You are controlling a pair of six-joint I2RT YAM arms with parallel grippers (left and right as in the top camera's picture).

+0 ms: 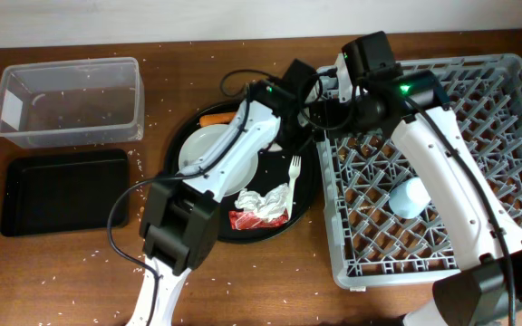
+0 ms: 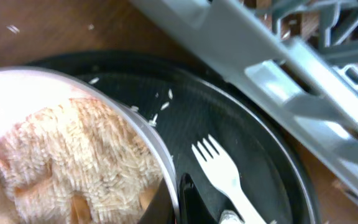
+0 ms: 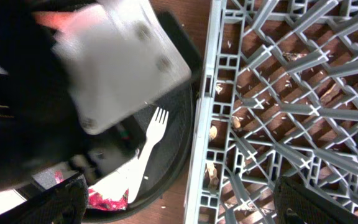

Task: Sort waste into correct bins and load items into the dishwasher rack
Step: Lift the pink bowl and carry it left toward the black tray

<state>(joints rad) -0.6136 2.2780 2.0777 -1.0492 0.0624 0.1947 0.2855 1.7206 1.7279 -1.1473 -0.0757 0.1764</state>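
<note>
Bowl [image 2: 23, 99] w/ rice [image 2: 86, 155] & brown scraps, lifted above round tray [image 2: 247, 143], far side, just left of rack [image 2: 260, 62]. L gripper [image 2: 176, 193] clamped on its thin rim. Prob. stiff, light, slick; loose contents, so keep level. R gripper [image 3: 182, 208] spread wide, empty, over rack edge.

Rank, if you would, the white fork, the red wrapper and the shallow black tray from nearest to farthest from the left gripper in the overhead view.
1. White fork, right beside the left gripper, on the round black tray.
2. Red wrapper, at that tray's near edge.
3. Shallow black tray, far off at the table's left.
</note>
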